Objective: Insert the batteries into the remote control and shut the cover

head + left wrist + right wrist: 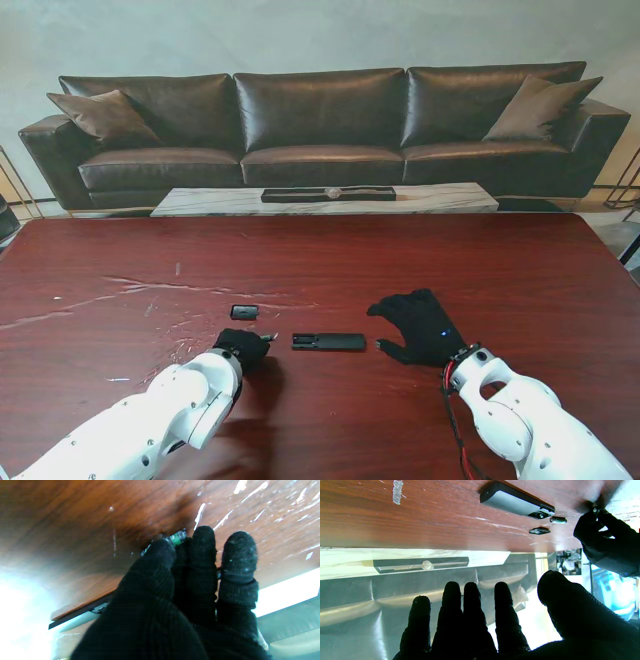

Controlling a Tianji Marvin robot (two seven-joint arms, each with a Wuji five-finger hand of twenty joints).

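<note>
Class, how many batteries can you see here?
2. One battery lies on the table beside the remote; another is pinched in the left hand. More could be hidden under it.

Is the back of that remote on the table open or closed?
Open. The remote shows a bare battery compartment at its end toward the left hand, and the small black cover lies apart on the table.

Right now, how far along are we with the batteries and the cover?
Early. Done: the cover is off, lying apart from the remote, whose battery bay is open. In hand: the left hand pinches a battery just above the table; another battery lies beside the remote. The right hand is open. Left: seat both batteries, close the cover.
</note>
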